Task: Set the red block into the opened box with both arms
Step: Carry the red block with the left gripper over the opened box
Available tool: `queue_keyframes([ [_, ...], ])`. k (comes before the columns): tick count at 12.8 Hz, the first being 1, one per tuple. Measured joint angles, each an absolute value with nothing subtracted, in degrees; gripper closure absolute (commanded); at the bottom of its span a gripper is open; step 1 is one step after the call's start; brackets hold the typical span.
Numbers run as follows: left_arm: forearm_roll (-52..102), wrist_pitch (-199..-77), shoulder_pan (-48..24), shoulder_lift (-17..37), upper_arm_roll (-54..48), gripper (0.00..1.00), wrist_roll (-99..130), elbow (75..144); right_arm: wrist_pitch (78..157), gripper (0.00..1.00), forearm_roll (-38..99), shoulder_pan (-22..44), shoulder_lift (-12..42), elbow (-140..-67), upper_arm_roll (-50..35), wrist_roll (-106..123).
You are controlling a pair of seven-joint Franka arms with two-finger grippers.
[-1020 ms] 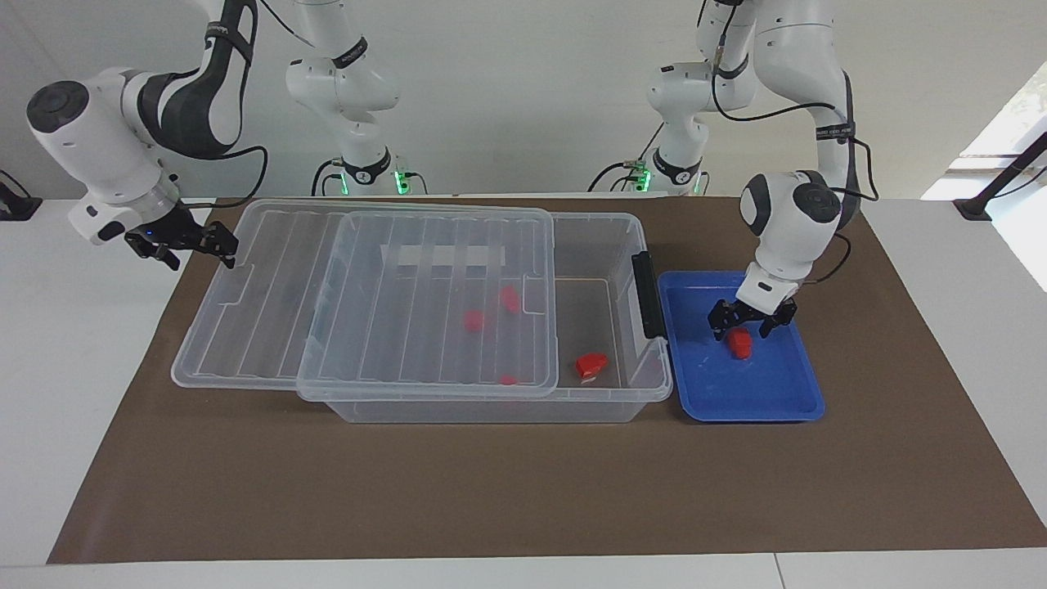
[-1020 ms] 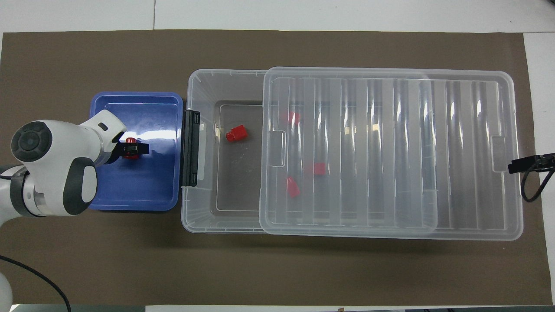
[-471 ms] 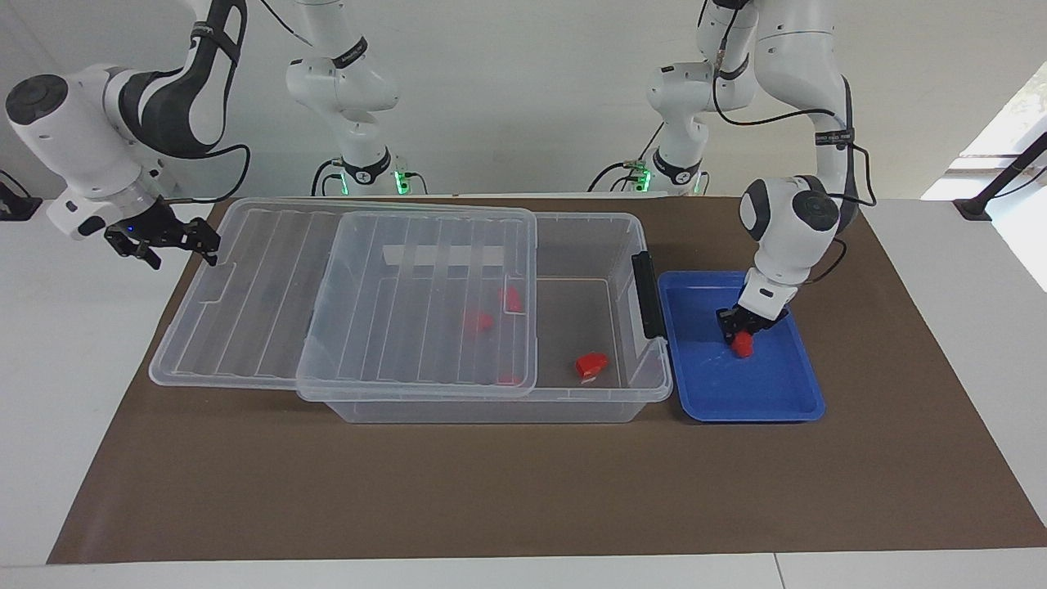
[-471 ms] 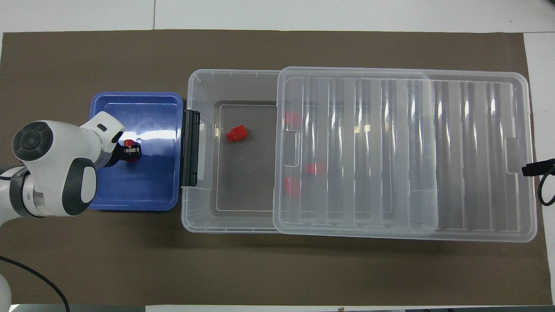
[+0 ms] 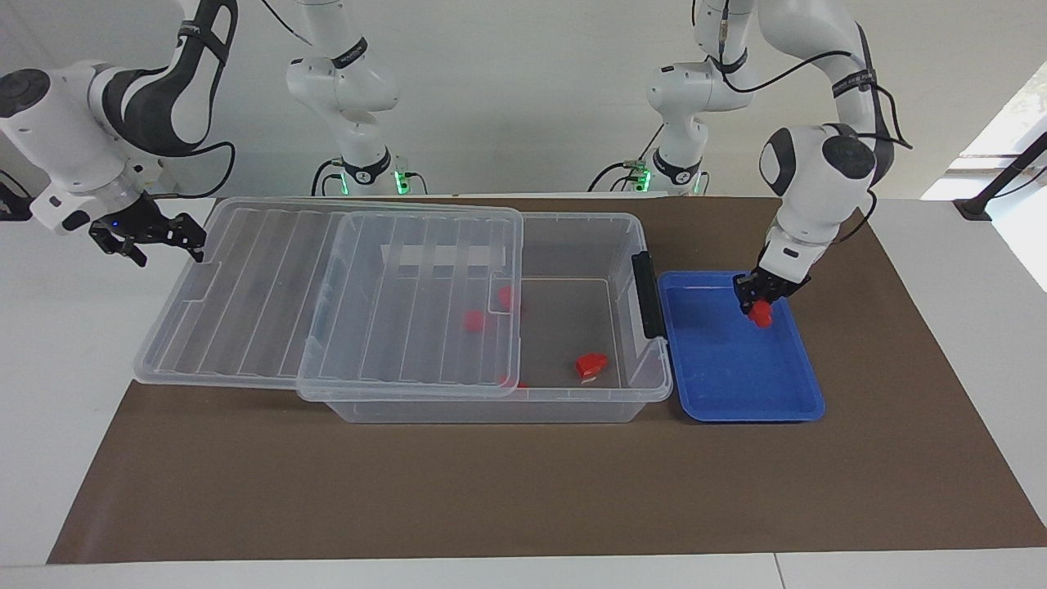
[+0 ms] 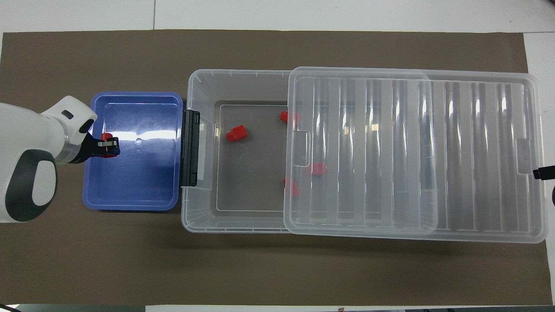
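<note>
My left gripper [image 5: 761,305] [image 6: 113,147] is shut on a small red block [image 5: 763,316] [image 6: 106,137] and holds it up over the blue tray [image 5: 736,384] [image 6: 130,186]. The clear box [image 5: 646,393] [image 6: 234,74] lies beside the tray, its black latch [image 5: 644,294] [image 6: 192,147] facing it. The ribbed lid [image 5: 327,294] [image 6: 412,151] is slid toward the right arm's end, so the latch end of the box is uncovered. My right gripper [image 5: 151,233] [image 6: 542,173] stands open at the lid's outer end edge.
One red piece [image 5: 590,365] [image 6: 236,133] lies on the box's uncovered floor. Other red pieces [image 5: 473,321] [image 6: 318,168] lie at or under the lid's edge. A brown mat [image 5: 491,491] covers the table. Both arm bases stand along the table's robot edge.
My left gripper closed on the red block and lifted it off the tray. My right gripper drew back toward its end of the table, and the lid slid that way too, widening the opening.
</note>
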State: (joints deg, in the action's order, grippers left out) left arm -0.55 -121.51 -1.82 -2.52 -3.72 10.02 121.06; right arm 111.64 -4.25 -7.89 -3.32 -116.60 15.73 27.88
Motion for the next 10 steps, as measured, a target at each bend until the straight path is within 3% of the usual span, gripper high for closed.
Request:
queue_keyframes([
  [4, -0.4, -111.7, -5.3, -5.0, -6.8, 1.00, 17.8, 111.8, 111.7, 0.00, -4.3, -7.9, -3.3, -116.3, 15.8, 27.9],
  [10, -0.4, -116.1, -21.9, -3.5, -8.4, 1.00, 37.3, 111.3, 100.7, 0.00, -4.3, -5.0, -1.1, -105.1, 12.7, 23.1],
])
